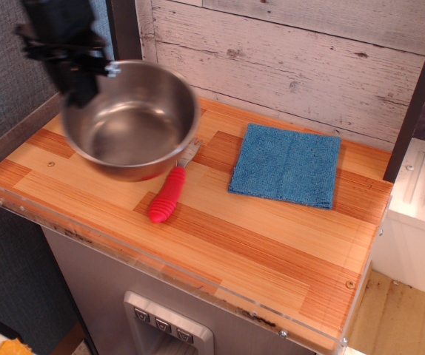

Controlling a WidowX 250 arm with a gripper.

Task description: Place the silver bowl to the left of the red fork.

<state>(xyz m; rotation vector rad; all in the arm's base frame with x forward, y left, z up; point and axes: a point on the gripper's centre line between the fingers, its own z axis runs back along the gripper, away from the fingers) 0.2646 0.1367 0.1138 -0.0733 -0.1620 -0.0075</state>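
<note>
Observation.image shows the gripper (pixel 79 74) clamping the bowl (pixel 129 120) by its rim, carried left of the fork (pixel 169 188) for placing.

The black gripper (pixel 79 78) clamps the left rim of the large shiny round steel bowl (pixel 131 122), held aloft. Just below and right of it lies the red-handled fork with grey tines (pixel 169 191); farther right, a blue square cloth (pixel 286 164) rests on the striped wooden tabletop (pixel 272 244).
</note>
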